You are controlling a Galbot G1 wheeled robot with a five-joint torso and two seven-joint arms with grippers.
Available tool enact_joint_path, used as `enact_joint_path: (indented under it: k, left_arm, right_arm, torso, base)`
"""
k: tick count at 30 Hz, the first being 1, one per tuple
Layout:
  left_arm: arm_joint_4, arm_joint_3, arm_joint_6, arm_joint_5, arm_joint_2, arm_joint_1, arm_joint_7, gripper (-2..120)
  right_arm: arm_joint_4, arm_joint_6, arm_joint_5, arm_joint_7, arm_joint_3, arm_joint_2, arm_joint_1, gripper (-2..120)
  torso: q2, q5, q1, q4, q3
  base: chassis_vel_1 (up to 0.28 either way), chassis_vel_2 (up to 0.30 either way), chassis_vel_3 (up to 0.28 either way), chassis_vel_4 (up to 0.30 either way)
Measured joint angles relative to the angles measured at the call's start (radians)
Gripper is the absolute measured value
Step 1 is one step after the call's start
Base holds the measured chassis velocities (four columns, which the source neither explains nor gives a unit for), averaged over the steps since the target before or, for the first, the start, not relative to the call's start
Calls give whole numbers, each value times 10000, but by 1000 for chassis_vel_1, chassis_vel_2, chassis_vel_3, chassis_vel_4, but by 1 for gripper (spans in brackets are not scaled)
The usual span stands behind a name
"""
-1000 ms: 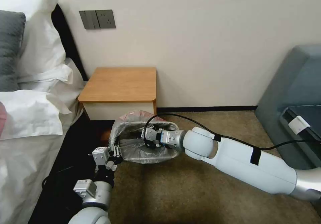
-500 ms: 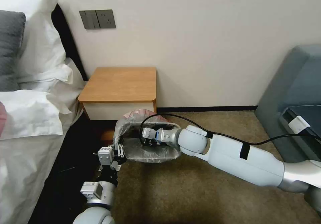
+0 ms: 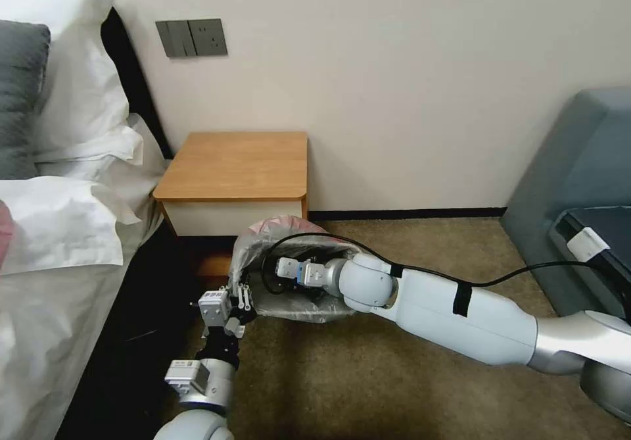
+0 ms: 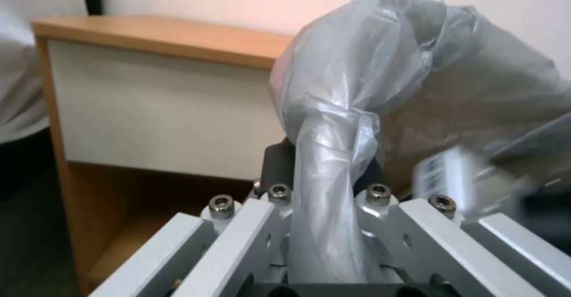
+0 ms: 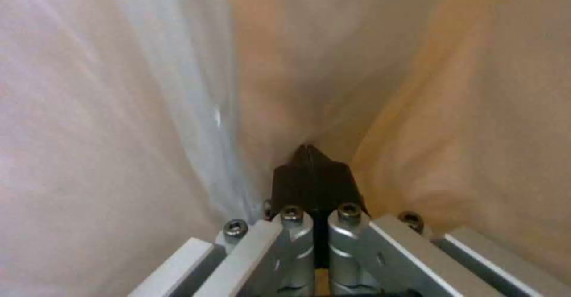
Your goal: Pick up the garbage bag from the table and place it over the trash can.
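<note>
Your left pincer [image 4: 324, 185] is clamped tight on a twisted fold of the garbage bag [image 4: 381, 65]; in the left wrist view the dark pads squeeze the plastic from both sides. In the head view that pincer [image 3: 242, 296] sits at the bag's near-left corner, which I judge anchors that side so the film cannot slide while the other arm works.

Your right pincer [image 5: 312, 174] is inside the bag with its tips pressed together; whether any plastic is caught between them I cannot tell. From the head view it [image 3: 273, 275] reaches in from the right, probably to push the lining down and spread it.

The garbage bag [image 3: 276, 229] already drapes over the trash can on the floor, just in front of the counter [image 3: 233, 164], below its front right corner. The bag hides the bin's walls. The pinkish rim bunches on the far side, nearest the counter, so the fit looks unfinished.
</note>
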Motion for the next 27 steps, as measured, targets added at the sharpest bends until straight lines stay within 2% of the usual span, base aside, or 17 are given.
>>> enact_joint_path:
  k: [3,7,12,14,15,16,18,19,20,22,23,24,25,27]
  left_arm:
    - [100,-93,49,-186,0,-16,-86,7]
    - [417,-362,139,-732,-49,-203,-158,7]
    - [441,-503,293,-1377,-94,-318,-221,7]
    - [605,-732,423,-1859,-87,-417,-310,7]
    - [605,-732,423,-1859,-87,-417,-310,7]
    - [688,-761,481,-2058,-54,-430,-402,7]
    - [906,-763,605,-2303,-6,-424,-600,7]
    - [906,-763,605,-2303,-6,-424,-600,7]
    - [1003,-744,634,-2323,7,-404,-634,7]
    - [1201,-571,687,-2337,48,-318,-723,7]
    - [1280,-458,710,-2339,71,-268,-747,7]
    - [1280,-458,710,-2339,71,-268,-747,7]
    - [1376,-259,757,-2335,102,-188,-789,7]
    - [1479,32,855,-2311,144,-92,-861,7]
  right_arm:
    - [494,-40,318,67,62,-291,58,0]
    - [1712,-427,1638,498,98,-981,178,0]
    - [2160,-487,2381,636,221,-1282,198,0]
    - [2921,-409,3789,1418,628,-1658,6,0]
    - [2921,-409,3789,1418,628,-1658,6,0]
    - [3258,-371,4495,1831,842,-1799,-125,0]
    - [3955,-356,5667,2430,1555,-2201,-606,0]
    - [3955,-356,5667,2430,1555,-2201,-606,0]
    - [4252,-352,6034,2608,1982,-2390,-918,0]
    - [4989,-83,6472,3346,2788,-2848,-1748,0]
    - [5271,137,6479,3774,3021,-3031,-2105,0]
    - [5271,137,6479,3774,3021,-3031,-2105,0]
    - [5752,518,6337,4570,3393,-3357,-2732,4]
    - [6251,821,5948,5298,3904,-3748,-3560,12]
  torso:
    - [0,0,1,0,0]
    - [1,-2,0,-1,0]
    - [0,2,0,-1,0]
    - [0,2,0,-1,0]
    - [0,2,0,-1,0]
    - [0,1,0,1,-1]
    - [0,1,0,1,0]
    - [0,1,0,1,0]
    - [0,-2,0,2,0]
    - [1,2,0,0,0]
    - [0,2,0,-3,-1]
    - [0,2,0,-3,-1]
    - [0,3,0,-4,-1]
    - [2,2,0,-3,-2]
  base:
    - [0,0,0,0]
    - [0,0,0,0]
    - [0,0,0,0]
    - [0,0,0,0]
    - [0,0,0,0]
    - [0,0,0,0]
    - [0,0,0,0]
    - [0,0,0,0]
    - [0,0,0,0]
    - [0,0,0,0]
    - [0,0,0,0]
    - [0,0,0,0]
    - [0,0,0,0]
    - [0,0,0,0]
